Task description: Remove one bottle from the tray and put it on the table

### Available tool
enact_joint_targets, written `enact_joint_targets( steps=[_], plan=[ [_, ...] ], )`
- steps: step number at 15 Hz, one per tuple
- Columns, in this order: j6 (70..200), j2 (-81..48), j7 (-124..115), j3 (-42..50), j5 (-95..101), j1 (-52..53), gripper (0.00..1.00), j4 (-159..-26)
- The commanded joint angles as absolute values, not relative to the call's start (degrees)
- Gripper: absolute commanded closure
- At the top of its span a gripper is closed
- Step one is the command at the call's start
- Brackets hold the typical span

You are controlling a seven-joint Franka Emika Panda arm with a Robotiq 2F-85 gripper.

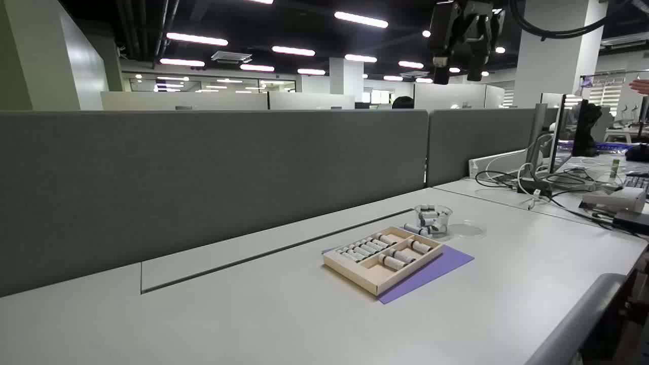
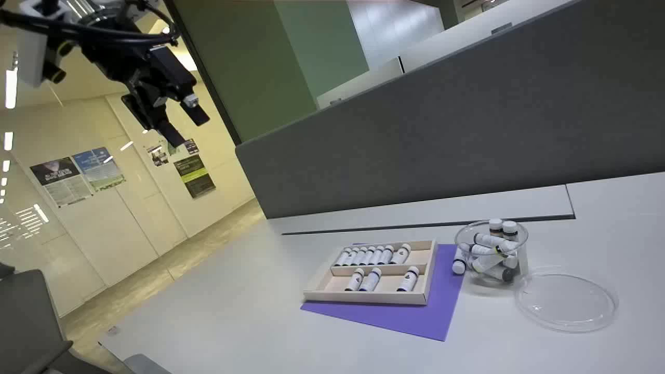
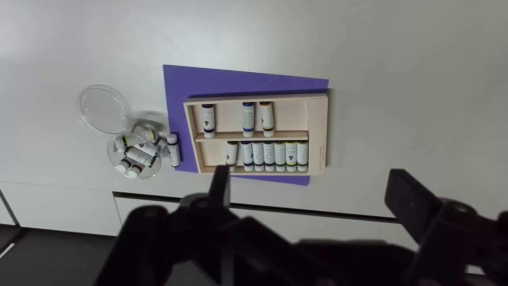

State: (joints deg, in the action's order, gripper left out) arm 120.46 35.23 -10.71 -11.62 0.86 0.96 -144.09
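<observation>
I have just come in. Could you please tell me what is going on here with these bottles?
The robot's hand is open and holds nothing, high above the table. Ten bottles lie in the tray, seven in one row and three in the other; one should go onto the table. A clear cup nearby holds more. Beside it, a loose bottle lies across the edge of the purple sheet; I cannot tell where it came from.

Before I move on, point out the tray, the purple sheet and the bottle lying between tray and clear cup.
Tray (image 3: 318, 127): wrist view, flat panel at one end.
Purple sheet (image 2: 442, 291): exterior view, bare strip beside the tray.
Loose bottle (image 3: 174, 153): wrist view, white label.
</observation>
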Motion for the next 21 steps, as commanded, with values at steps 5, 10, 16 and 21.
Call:
enact_joint_targets(
  steps=[5, 10, 16, 21],
  plan=[
    [120.28, 35.05, -11.25, -10.73, 1.53, 2.00, 0.00, -143.94],
    [120.28, 35.05, -11.25, -10.73, 1.53, 2.00, 0.00, -143.94],
    [140.38, 21.67, 9.69, 2.88, -5.46, 3.59, 0.00, -147.96],
    [144.89, 2.20, 25.67, 8.88, -16.75, 4.98, 0.00, -142.87]
  ],
)
